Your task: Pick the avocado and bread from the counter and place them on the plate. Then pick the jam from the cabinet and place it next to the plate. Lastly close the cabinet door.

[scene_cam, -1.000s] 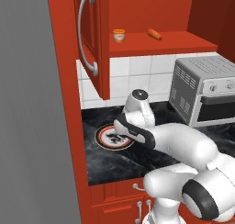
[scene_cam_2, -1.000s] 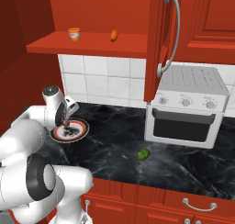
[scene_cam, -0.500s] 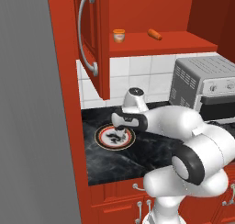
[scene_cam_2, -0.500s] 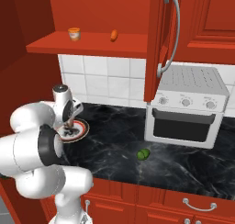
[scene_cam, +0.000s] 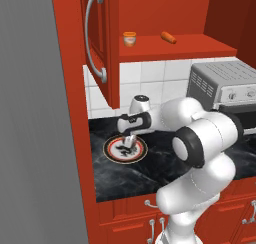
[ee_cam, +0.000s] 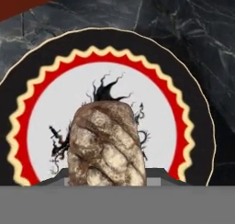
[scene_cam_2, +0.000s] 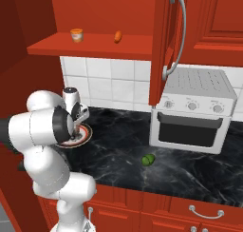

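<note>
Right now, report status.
Gripper shut on bread, over plate. Avocado on counter. Jam in open cabinet. Nothing blocking.

White square wall tiles (scene_cam_2: 111,81) run behind my bench (scene_cam_2: 123,145) across the middle of the right base view, the bench itself black marble with pale veins. A silver toaster oven (scene_cam_2: 192,110) stands on it at the right of that frame. Along the bottom edge sit red drawer fronts (scene_cam_2: 199,209) with small silver handles. In the left base view a flat grey wall panel (scene_cam: 35,128) takes the whole left side. Light is even, with soft shadows under the red shelf (scene_cam: 175,45).
</note>
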